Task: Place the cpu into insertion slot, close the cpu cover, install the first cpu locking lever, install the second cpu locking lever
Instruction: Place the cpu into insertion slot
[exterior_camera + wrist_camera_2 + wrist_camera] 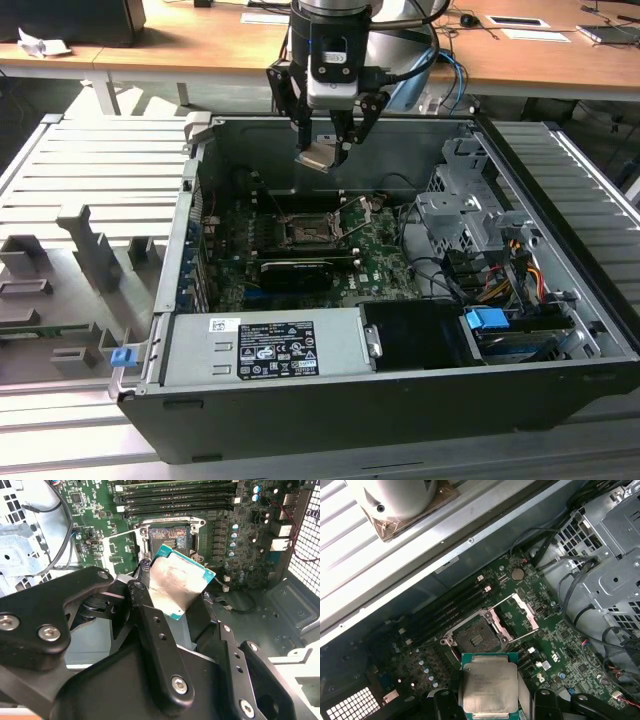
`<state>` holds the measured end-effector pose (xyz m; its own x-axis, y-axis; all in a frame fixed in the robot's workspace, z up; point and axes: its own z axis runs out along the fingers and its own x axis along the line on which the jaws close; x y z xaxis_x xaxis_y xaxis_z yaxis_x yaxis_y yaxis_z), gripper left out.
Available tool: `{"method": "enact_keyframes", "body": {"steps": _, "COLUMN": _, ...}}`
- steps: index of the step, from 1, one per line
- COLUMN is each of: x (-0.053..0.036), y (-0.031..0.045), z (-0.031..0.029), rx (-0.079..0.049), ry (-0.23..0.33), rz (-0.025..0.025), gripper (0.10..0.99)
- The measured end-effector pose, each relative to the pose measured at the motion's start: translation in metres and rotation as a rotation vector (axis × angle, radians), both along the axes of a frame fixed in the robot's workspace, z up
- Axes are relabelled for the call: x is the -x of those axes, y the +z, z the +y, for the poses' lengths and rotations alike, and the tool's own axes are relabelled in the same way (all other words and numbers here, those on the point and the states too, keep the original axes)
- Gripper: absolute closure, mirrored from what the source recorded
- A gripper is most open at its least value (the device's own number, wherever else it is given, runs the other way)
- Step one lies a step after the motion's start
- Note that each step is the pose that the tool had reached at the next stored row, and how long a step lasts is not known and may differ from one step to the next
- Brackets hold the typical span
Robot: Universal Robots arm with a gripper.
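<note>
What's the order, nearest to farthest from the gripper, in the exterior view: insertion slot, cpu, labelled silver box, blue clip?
1. cpu: held in the gripper, above the open case.
2. insertion slot: below it, on the green board.
3. labelled silver box: along the case's near edge.
4. blue clip: outside the case, at the exterior view's left.

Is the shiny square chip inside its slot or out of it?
Out. The claw holds the cpu up in the air, and the insertion slot sits empty.
</note>
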<state>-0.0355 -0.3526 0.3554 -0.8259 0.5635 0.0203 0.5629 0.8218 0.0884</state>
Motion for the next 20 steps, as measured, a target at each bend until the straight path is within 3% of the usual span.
{"method": "enact_keyframes", "body": {"steps": 20, "x": 0.0000, "y": -0.0001, "z": 0.0000, "rx": 0.000, "ry": -0.058, "rz": 0.0000, "gripper": 0.557}}
